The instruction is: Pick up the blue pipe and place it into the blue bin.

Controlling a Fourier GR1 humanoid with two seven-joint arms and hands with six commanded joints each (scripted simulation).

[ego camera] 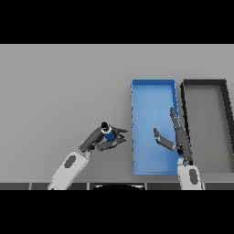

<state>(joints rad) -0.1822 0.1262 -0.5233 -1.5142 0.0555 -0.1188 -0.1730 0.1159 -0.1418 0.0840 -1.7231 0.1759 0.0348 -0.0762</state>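
Fingers of our left robot hand [103,139] curl around the blue pipe [108,134] just left of the blue bin [152,87], ready to carry it over, while our right robot hand [176,137] hovers, fingers spread, above the bin.

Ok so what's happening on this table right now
The robot's left hand has its fingers curled round the blue pipe, just left of the blue bin. The pipe is not in the bin yet. The right hand is open, fingers straight, over the bin's right side near its wall, holding nothing. A black bin sits just right of the blue one on the grey table.
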